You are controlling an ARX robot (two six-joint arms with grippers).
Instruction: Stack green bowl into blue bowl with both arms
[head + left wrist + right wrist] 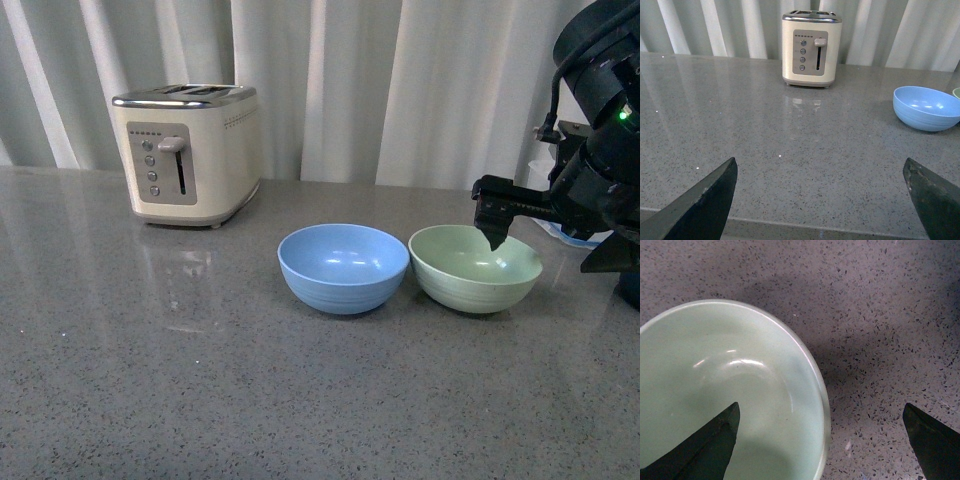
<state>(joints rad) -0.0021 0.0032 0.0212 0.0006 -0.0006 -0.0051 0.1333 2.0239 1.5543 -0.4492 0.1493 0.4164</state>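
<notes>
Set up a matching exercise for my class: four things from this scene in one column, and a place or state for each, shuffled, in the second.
1 toaster
2 blue bowl
3 green bowl
4 right gripper

A open, straddling a bowl's rim
B back left, near the curtain
C bowl furthest right
D mid-counter, left of the other bowl

Pairs: 1-B, 2-D, 3-C, 4-A

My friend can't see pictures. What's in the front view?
A blue bowl and a green bowl sit side by side on a grey counter. The black right pincer hangs over the green bowl, and a cream toaster stands back left.
</notes>
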